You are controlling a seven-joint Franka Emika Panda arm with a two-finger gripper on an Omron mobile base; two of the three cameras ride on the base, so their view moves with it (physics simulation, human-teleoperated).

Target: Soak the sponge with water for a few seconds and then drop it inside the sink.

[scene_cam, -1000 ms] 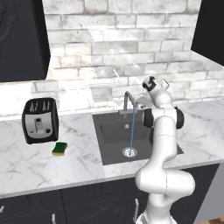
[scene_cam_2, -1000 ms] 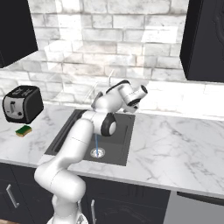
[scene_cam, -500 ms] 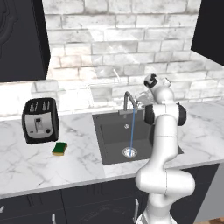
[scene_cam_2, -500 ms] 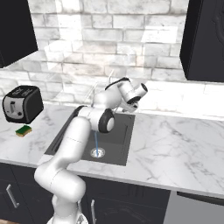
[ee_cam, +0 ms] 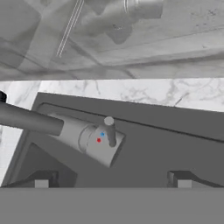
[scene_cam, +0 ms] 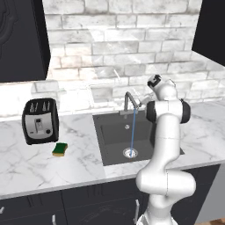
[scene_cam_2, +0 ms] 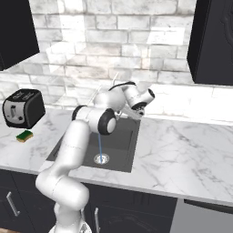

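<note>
Fingers (ee_cam: pixel 113 179) seemingly apart above tap (ee_cam: pixel 94 136).

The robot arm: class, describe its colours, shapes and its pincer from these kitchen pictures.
A glossy white arm of rounded tubular segments with dark bands at its joints, rising from a bulbous white base. Its pincer has two small dark, blocky finger tips with pale faces. No cables or markings show.

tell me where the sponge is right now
The sponge lies on the counter just in front of the toaster, left of the sink in both base views.
</note>
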